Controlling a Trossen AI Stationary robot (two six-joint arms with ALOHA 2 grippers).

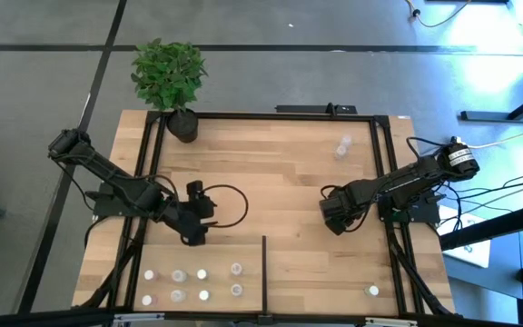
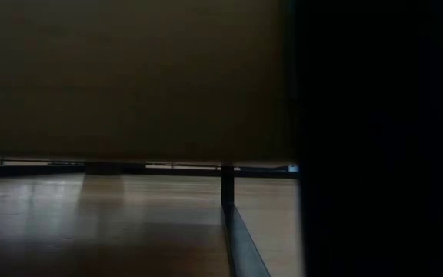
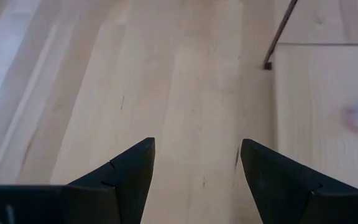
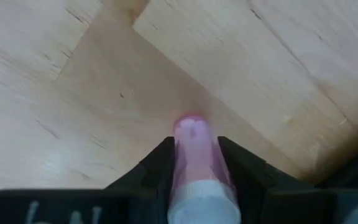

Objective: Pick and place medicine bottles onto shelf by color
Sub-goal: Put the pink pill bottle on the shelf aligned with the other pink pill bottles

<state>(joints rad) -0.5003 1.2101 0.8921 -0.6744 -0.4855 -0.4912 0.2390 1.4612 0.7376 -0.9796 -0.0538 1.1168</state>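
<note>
Pink bottle sitting clamped between right gripper fingers, over bare wood right of centre. Left gripper hovering over bare wood left of centre, jaws apart, gripping nothing. 8 bottles standing at near-left corner.

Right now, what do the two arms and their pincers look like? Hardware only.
Both arms are dark, jointed and slim. The left pincer has two matte black wedge-shaped fingers tapering to points; a black cable loops beside its wrist in the high view. The right pincer has the same black fingers, with faint white lettering on its body. The right arm's base carries a round silver-faced motor housing, and black cables trail off the table behind it.
</note>
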